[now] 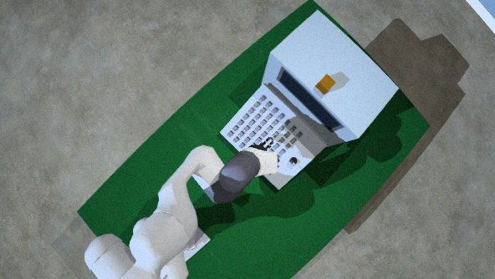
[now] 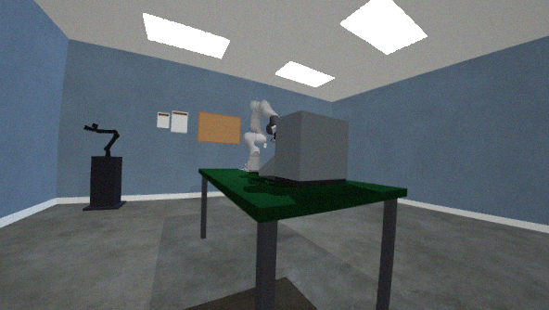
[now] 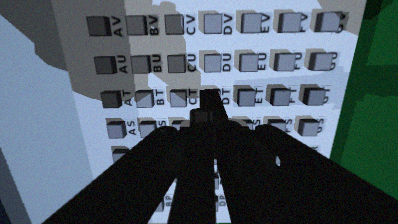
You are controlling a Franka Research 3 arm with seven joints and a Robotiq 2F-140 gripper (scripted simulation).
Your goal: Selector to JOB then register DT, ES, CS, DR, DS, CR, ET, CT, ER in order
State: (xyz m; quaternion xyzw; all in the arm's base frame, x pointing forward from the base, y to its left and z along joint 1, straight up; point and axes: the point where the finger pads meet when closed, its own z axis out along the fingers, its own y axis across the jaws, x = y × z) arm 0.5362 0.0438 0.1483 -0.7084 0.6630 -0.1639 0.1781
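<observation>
The grey machine (image 1: pixel 330 71) stands on the green table, with its keyboard (image 1: pixel 267 125) sloping toward my arm. The round selector (image 1: pixel 293 160) sits on the panel's near right corner. My gripper (image 3: pixel 208 104) is shut and empty, its fingertips right at the DT key, which they hide. In the wrist view I see the CT key (image 3: pixel 177 97) to its left and the ET key (image 3: pixel 246 96) to its right, with the DU key (image 3: pixel 212 62) above. No key is lit. In the top view the gripper (image 1: pixel 266 144) is over the keyboard's right part.
An orange block (image 1: pixel 325 83) sits on top of the machine, and a dark screen (image 1: pixel 308 100) runs above the keyboard. In the exterior view a second dark arm on a pedestal (image 2: pixel 106 176) stands far off by the wall.
</observation>
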